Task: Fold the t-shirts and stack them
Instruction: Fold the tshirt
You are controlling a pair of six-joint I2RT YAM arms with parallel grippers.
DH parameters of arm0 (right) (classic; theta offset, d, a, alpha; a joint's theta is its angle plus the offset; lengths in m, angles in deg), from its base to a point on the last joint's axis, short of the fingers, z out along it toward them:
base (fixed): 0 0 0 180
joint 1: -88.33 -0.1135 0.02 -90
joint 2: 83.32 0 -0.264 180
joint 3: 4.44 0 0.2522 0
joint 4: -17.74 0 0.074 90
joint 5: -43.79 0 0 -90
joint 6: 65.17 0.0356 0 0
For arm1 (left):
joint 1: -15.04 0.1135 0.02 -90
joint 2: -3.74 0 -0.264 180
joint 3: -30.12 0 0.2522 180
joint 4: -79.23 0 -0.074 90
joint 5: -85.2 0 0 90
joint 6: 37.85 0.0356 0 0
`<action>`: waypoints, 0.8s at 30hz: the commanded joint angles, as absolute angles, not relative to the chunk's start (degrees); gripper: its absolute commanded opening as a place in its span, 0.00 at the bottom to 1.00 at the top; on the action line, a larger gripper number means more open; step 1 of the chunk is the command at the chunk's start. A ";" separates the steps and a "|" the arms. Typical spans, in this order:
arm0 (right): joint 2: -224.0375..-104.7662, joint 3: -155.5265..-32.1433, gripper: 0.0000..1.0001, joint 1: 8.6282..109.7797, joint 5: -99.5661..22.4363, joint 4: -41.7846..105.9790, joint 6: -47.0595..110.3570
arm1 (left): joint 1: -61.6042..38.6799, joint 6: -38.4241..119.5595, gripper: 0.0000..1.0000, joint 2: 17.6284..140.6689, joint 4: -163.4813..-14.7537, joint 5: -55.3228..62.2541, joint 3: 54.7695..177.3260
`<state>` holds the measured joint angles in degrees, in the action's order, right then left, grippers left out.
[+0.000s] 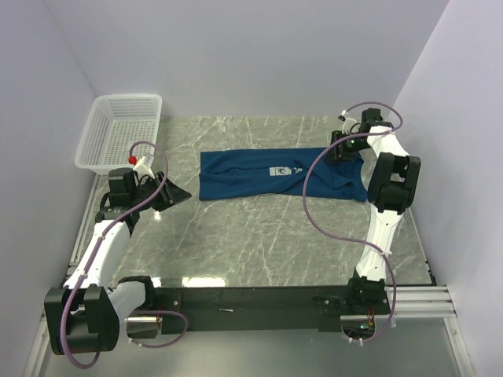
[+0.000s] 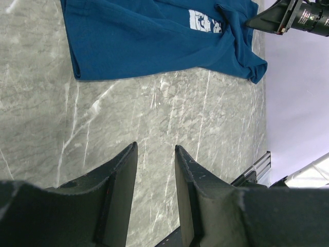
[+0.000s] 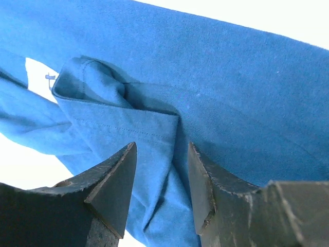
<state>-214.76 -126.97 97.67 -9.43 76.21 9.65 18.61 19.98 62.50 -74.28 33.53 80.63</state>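
From above, the t-shirt (image 1: 267, 174) lies flat on the marble table (image 1: 259, 243) as a long band running left to right, a little far of centre and well apart from the white basket (image 1: 88, 133) in the far left corner. The right gripper (image 1: 339, 148) hangs over the shirt's far right end, and the left gripper (image 1: 174, 195) waits just off its near left corner. In the left wrist view, the left gripper (image 2: 156, 149) has its jaws parted over bare table (image 2: 103, 118) and holds nothing; the t-shirt (image 2: 144, 41) lies beyond it with its pale print (image 2: 204, 21) facing up. In the right wrist view, the right gripper (image 3: 162, 149) also has its jaws apart, straddling a doubled hem fold (image 3: 118, 123) of the t-shirt (image 3: 247, 103). Nothing looks pinched, though whether the tips touch the cloth is hard to tell. The step in hand seems to be taking that right end for the next fold. It would go best by catching both layers of the hem squarely before closing, then lifting low and carrying the end leftward evenly, with the left gripper steadying the far end so the band does not drag.
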 commanded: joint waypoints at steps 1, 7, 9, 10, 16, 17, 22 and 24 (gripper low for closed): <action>-215.68 -130.26 0.52 98.44 -6.48 78.08 11.21 | 18.90 20.95 0.41 62.45 -76.20 34.67 80.79; -216.47 -129.73 0.51 98.53 -5.78 78.35 11.83 | 18.90 20.95 0.41 62.19 -76.20 34.49 80.70; -216.82 -129.82 0.51 98.61 -5.78 78.52 11.74 | 18.90 20.95 0.41 62.28 -76.20 34.67 80.70; -216.91 -129.65 0.51 98.61 -5.69 78.52 11.83 | 18.90 20.95 0.41 62.28 -76.20 34.58 80.70; -217.97 -130.00 0.51 98.79 -6.74 78.35 12.44 | 18.82 20.86 0.41 62.01 -76.29 34.49 80.62; -218.06 -130.08 0.51 98.70 -6.74 78.52 12.35 | 18.90 20.86 0.41 62.19 -76.38 34.49 80.62; -218.06 -129.82 0.47 98.79 -5.60 78.52 12.09 | 18.90 20.86 0.41 62.19 -76.20 34.58 80.62; -217.88 -129.91 0.43 98.88 -4.90 78.52 12.09 | 18.90 20.86 0.41 62.19 -76.20 34.58 80.62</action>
